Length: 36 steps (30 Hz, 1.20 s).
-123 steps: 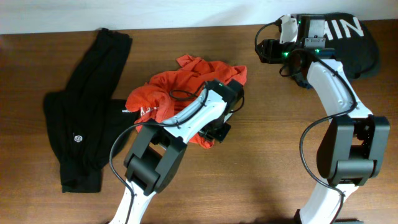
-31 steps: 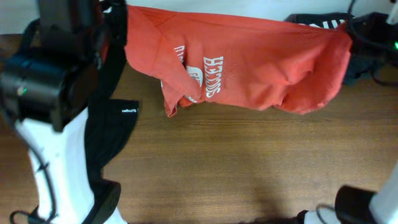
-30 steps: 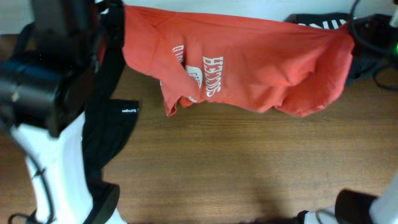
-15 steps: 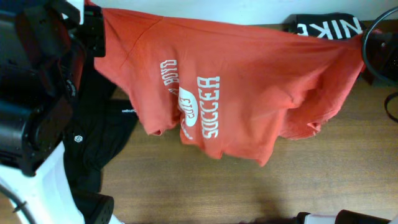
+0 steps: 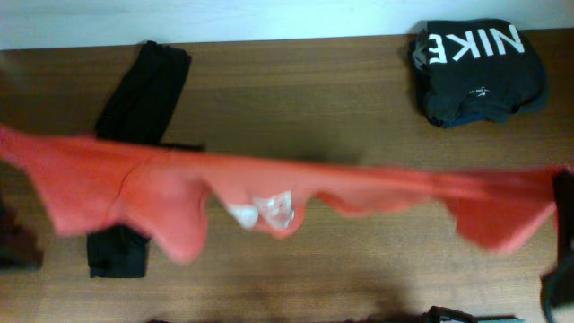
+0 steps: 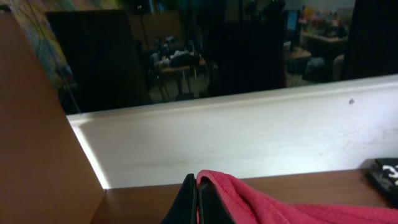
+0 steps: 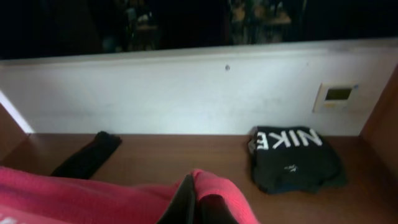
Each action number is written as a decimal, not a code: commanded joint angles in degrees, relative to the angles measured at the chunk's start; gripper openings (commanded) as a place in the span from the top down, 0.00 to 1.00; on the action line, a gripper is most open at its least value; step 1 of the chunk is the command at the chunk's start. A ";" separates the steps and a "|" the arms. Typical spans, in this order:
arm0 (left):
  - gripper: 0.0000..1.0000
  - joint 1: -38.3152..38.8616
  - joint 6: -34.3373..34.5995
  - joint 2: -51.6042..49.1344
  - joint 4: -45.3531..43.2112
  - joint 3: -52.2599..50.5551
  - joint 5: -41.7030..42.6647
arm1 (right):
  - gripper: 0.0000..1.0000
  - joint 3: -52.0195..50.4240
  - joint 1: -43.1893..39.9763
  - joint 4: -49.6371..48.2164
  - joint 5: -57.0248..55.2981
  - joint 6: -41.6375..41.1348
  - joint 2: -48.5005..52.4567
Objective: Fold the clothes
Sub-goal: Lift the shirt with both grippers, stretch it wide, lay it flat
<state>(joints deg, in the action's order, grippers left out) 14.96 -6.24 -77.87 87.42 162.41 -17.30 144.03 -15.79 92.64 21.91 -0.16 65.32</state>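
The orange-red T-shirt (image 5: 269, 184) hangs in the air as a long blurred band stretched from the table's left edge to its right edge, with a bit of white print sagging in the middle. In the left wrist view my left gripper (image 6: 198, 202) is shut on one edge of the red cloth (image 6: 261, 208). In the right wrist view my right gripper (image 7: 194, 205) is shut on the shirt (image 7: 74, 193) too. Neither gripper shows clearly in the overhead view. A long black garment (image 5: 143, 90) lies flat at the back left, partly hidden behind the shirt.
A folded black garment with white NIKE lettering (image 5: 480, 67) sits at the back right corner and shows again as the folded NIKE garment (image 7: 295, 158). A white wall (image 6: 249, 137) runs along the table's back edge. Bare wood (image 5: 296, 90) lies between the black pieces.
The shirt has swung from a broad sheet near the back wall to a thin taut band over the table's middle. Both arms have moved out of the overhead view toward the edges.
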 commanded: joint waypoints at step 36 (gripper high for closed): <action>1.00 -9.75 2.32 -58.86 -23.23 -15.37 -11.32 | 0.95 -4.92 9.92 -30.73 -7.58 5.31 73.61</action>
<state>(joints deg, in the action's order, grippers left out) 9.04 -3.64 -134.43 65.56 146.67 -22.26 138.74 -5.34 64.42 19.92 4.89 137.16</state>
